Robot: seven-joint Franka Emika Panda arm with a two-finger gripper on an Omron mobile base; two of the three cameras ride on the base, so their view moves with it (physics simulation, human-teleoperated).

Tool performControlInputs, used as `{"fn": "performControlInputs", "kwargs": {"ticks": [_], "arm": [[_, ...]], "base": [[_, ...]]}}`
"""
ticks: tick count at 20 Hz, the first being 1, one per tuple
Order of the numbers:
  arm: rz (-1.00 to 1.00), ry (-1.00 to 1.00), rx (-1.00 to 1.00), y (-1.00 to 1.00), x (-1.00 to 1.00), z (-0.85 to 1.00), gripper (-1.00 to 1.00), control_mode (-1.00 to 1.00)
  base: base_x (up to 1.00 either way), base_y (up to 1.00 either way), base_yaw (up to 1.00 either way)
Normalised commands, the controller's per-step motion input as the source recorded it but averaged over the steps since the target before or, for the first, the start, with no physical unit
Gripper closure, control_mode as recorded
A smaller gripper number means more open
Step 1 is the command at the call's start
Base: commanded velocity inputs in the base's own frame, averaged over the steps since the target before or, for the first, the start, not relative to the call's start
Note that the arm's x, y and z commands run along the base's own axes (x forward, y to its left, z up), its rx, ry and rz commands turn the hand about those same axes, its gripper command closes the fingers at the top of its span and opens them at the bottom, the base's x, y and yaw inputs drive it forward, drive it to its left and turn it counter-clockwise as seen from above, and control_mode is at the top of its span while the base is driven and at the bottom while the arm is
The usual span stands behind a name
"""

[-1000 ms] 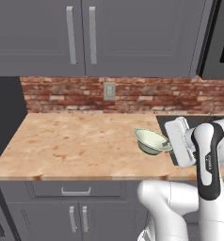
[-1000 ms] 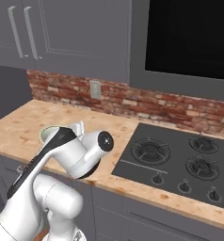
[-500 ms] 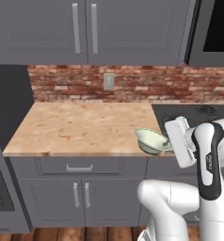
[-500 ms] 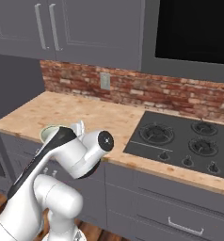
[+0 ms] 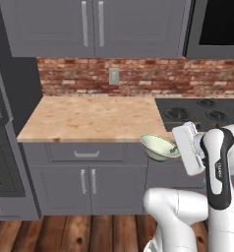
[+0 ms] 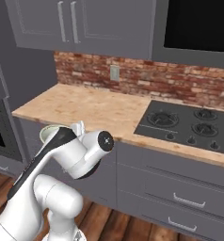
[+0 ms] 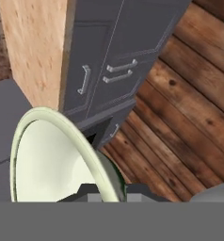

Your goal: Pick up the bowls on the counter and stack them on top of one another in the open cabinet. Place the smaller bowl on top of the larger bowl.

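- You see the small pale greenish-white round bowl [image 5: 160, 147] held up in the air in front of the light tan mottled wood-look countertop [image 5: 92, 118], level with its front edge and off its surface, over the wooden plank floor [image 5: 84, 233].
- Your two-finger gripper [image 5: 177, 145] sits at the bowl's right rim in the left base view, its jaws closed on that rim.
- In the hand view the bowl's rim [image 7: 92, 160] runs down between the dark finger tips [image 7: 135, 190], with the cream inside [image 7: 52, 164] on the left.
- The bowl tilts, its opening facing up and toward the countertop.
- From the right base view, the bowl [image 6: 50, 133] peeks out behind the arm's white link, below and in front of the countertop's near left corner.
- The grey cabinet fronts [image 5: 84, 179] under the countertop stand behind and below the bowl, apart from it.
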Motion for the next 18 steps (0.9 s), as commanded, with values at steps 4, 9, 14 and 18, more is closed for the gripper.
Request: {"fn": "performControlInputs", "kwargs": {"ticks": [4,9,14,18], "arm": [[0.00,0.00,0.00,0.00,0.00,0.00,1.00,1.00],[0.00,0.00,0.00,0.00,0.00,0.00,1.00,1.00],[0.00,0.00,0.00,0.00,0.00,0.00,1.00,1.00],[0.00,0.00,0.00,0.00,0.00,0.00,1.00,1.00]], "base": [[-0.60,0.39,0.02],[-0.35,0.54,0.03],[-0.07,0.62,0.00],[-0.04,0.62,0.00]]}}
